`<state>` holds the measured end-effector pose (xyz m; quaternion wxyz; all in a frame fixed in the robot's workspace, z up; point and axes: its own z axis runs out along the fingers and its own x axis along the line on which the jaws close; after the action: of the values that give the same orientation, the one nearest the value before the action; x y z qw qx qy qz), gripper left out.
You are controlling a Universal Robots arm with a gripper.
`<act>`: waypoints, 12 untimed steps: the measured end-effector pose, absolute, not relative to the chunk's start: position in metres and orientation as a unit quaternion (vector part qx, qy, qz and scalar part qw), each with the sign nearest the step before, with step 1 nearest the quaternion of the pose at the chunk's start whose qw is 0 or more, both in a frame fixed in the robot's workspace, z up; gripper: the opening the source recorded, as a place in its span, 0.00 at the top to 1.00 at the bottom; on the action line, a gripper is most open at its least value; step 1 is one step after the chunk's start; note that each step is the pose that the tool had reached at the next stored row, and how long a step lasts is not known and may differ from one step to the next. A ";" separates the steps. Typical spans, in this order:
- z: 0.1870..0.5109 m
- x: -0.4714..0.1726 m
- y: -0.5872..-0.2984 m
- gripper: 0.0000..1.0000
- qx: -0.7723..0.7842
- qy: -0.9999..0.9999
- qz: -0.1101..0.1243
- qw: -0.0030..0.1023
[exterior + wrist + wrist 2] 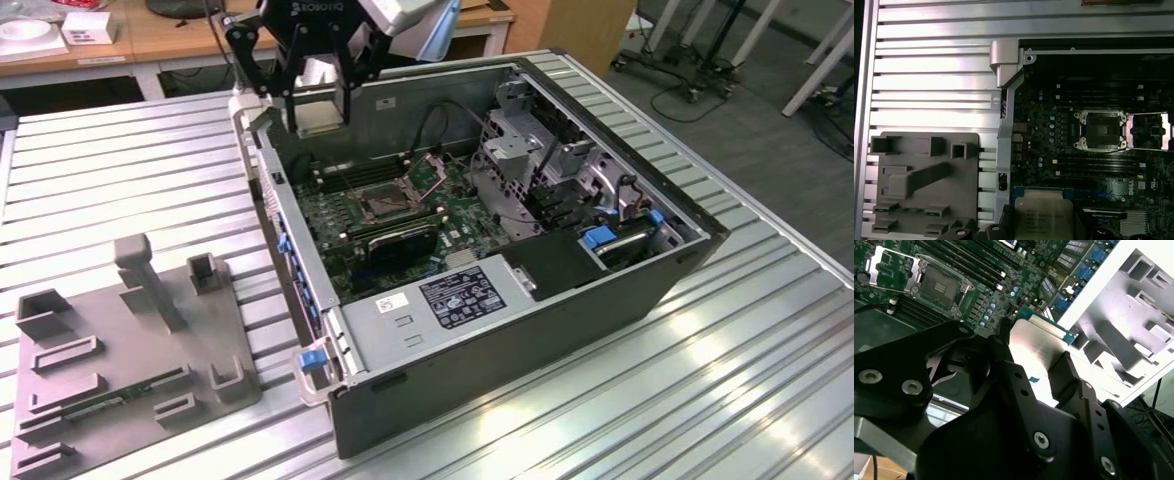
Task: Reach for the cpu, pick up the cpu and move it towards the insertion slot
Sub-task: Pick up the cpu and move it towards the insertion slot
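Note:
My gripper point(318, 112) hangs above the back-left corner of the open computer case, shut on the cpu point(318, 110), a pale square chip held between the black fingers point(286, 85). In both wrist views the cpu point(1035, 345) point(1044, 216) sits between the fingers, lifted above the green board. The insertion slot point(378, 207) point(939, 287) point(1101, 131), a dark square socket with its silvery frame swung open, lies on the board below and to the exterior view's right of the chip.
The case point(534, 300) lies open on a ribbed metal table point(120, 170), its side wall point(1005, 115) close to the gripper. A grey tray point(200, 350) point(961, 192) with upright posts and a green memory stick point(114, 395) sits at the exterior view's left.

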<state>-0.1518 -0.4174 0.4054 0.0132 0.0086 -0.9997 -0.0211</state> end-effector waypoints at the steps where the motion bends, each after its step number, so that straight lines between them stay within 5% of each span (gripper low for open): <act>1: 0.405 -0.151 -0.417 0.45 0.009 -1.000 -0.021 0.013; 12: 0.405 -0.139 -0.416 0.45 0.009 -1.000 -0.021 0.013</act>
<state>-0.1394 -0.4160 0.4054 0.0132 0.0086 -0.9997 -0.0211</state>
